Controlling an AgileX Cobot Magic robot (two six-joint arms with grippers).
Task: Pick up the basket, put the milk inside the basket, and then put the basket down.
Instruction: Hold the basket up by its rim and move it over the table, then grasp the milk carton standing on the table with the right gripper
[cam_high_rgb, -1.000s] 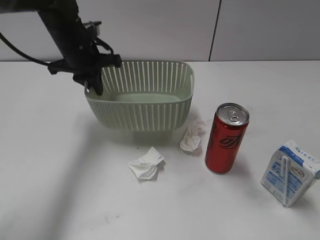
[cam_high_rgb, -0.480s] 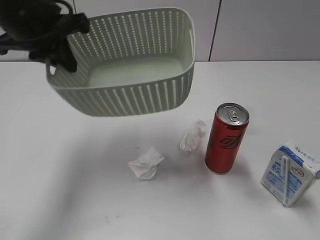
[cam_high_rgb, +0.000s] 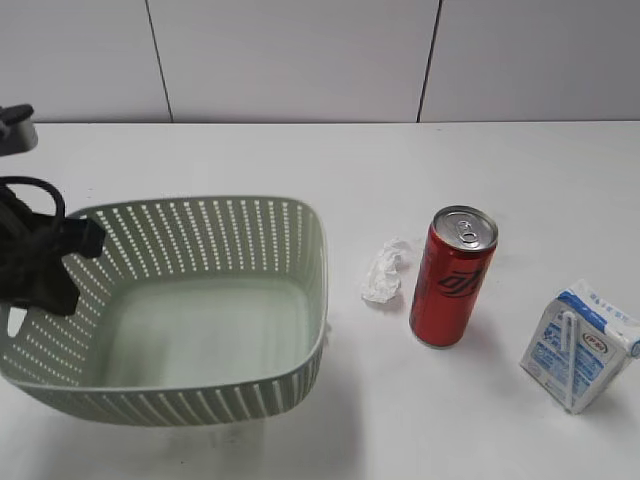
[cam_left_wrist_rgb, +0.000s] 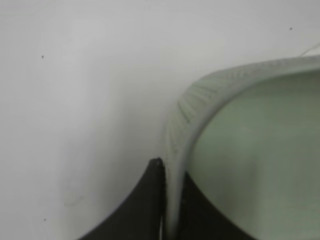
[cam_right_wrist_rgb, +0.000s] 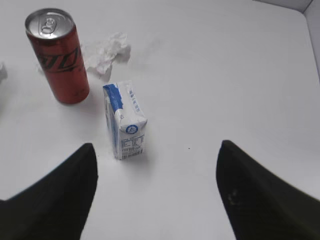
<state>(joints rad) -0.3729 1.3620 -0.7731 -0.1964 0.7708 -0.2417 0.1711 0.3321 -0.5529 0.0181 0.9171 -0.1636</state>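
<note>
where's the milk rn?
The milk stands upright on the table at the far right of the exterior view, just right of the red can. In the right wrist view it sits between the open right gripper fingers, untouched.

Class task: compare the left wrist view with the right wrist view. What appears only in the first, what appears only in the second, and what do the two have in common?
Only the left wrist view shows the basket: a curved stretch of its rim and pale green inside, with the left gripper closed on the wall, one finger on each side.

Only the right wrist view shows the milk, the can and a crumpled tissue, seen between the wide-open fingers of the right gripper.

Both show the white table and dark gripper fingers at the bottom edge.
</note>
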